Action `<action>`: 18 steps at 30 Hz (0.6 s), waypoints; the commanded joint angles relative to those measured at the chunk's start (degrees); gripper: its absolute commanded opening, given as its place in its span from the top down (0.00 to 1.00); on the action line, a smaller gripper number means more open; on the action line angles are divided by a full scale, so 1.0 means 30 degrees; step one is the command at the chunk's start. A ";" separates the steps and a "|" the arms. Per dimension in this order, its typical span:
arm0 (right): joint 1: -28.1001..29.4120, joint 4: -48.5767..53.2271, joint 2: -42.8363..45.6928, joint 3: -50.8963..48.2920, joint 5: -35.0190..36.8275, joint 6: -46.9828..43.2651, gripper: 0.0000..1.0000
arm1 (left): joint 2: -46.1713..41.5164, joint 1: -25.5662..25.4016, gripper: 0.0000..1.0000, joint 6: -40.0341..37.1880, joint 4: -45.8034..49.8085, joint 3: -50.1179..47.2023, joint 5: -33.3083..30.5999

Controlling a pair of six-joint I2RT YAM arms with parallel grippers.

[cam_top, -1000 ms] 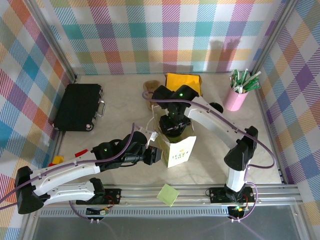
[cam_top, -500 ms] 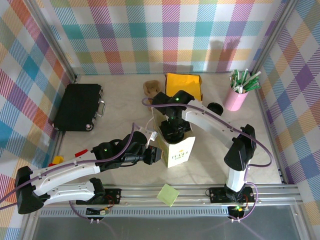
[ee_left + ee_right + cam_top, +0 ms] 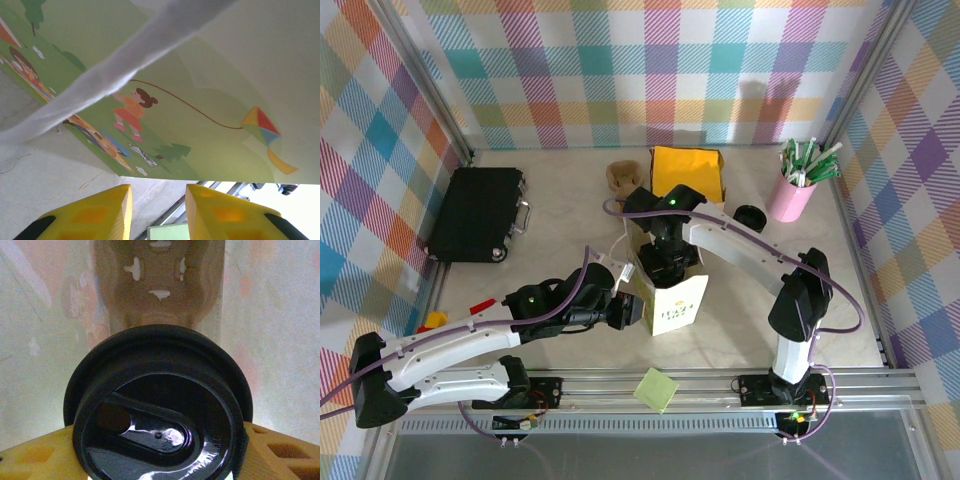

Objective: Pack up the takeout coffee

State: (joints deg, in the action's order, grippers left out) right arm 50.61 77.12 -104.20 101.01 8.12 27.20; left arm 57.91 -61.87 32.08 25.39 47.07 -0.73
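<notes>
A white paper bag [image 3: 681,303] with a green kite picture stands upright mid-table. My right gripper [image 3: 666,262] reaches down into its open mouth. In the right wrist view the takeout coffee's black lid [image 3: 157,425] sits between the yellow fingers [image 3: 282,452]. My right gripper [image 3: 157,454] is shut on the cup, whose body is hidden under the lid. A brown cardboard insert [image 3: 159,285] lies at the bag's bottom. My left gripper [image 3: 632,310] is at the bag's left side. In its wrist view my left gripper [image 3: 159,194] is open, just below the bag's printed wall [image 3: 210,75] and white handle strip [image 3: 115,75].
A black case [image 3: 477,213] lies at the left. A yellow pouch [image 3: 688,168], a brown object [image 3: 619,177] and a loose black lid [image 3: 751,215] sit behind the bag. A pink cup of sticks [image 3: 792,195] stands back right. A green note [image 3: 656,389] lies on the front rail.
My right gripper has come nearer and sunk lower into the bag with the cup. The bag has shifted slightly left. The left arm has hardly moved.
</notes>
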 commanded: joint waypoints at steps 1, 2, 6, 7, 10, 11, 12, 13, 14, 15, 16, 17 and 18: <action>-0.0083 -0.0153 0.0047 -0.0467 -0.0216 0.0324 0.61 | 0.0025 -0.0208 0.67 -0.0203 -0.0142 -0.0210 -0.0168; -0.0069 -0.0132 0.0076 -0.0553 -0.0189 0.0453 0.61 | 0.0009 -0.0193 0.67 -0.0177 -0.0141 -0.0221 -0.0195; -0.0079 -0.0317 0.0191 -0.0929 -0.0238 0.0837 0.61 | -0.0040 -0.0208 0.67 -0.0153 -0.0213 -0.0323 -0.0173; -0.0083 -0.0387 0.0236 -0.1079 -0.0216 0.0942 0.61 | -0.0031 -0.0208 0.67 -0.0131 -0.0233 -0.0338 -0.0201; -0.0083 -0.0499 0.0252 -0.1275 -0.0342 0.1339 0.61 | -0.0053 -0.0208 0.67 -0.0117 -0.0259 -0.0441 -0.0196; -0.0083 -0.0599 0.0279 -0.1351 -0.0468 0.1375 0.61 | -0.0035 -0.0208 0.67 -0.0088 -0.0309 -0.0468 -0.0210; -0.0076 -0.0642 0.0281 -0.1427 -0.0507 0.1413 0.61 | -0.0033 -0.0208 0.67 -0.0090 -0.0335 -0.0478 -0.0196; -0.0066 -0.0673 0.0252 -0.1468 -0.0508 0.1428 0.61 | -0.0040 -0.0208 0.67 -0.0086 -0.0367 -0.0507 -0.0239; -0.0082 -0.0724 0.0252 -0.1510 -0.0509 0.1439 0.61 | -0.0033 -0.0208 0.67 -0.0087 -0.0376 -0.0514 -0.0225; -0.0065 -0.0717 0.0223 -0.1555 -0.0509 0.1445 0.61 | -0.0038 -0.0208 0.67 -0.0064 -0.0404 -0.0556 -0.0254; -0.0083 -0.0703 0.0170 -0.1590 -0.0509 0.1408 0.61 | -0.0030 -0.0208 0.67 -0.0064 -0.0406 -0.0544 -0.0254; -0.0064 -0.0661 0.0136 -0.1590 -0.0538 0.1351 0.61 | -0.0043 -0.0208 0.67 -0.0057 -0.0406 -0.0573 -0.0298; -0.0072 -0.0633 0.0107 -0.1554 -0.0567 0.1324 0.61 | -0.0057 -0.0208 0.67 -0.0057 -0.0402 -0.0573 -0.0271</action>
State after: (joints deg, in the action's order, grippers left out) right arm 50.63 75.05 -102.59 98.30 7.86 30.00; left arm 57.91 -61.87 32.10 25.32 46.15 -0.73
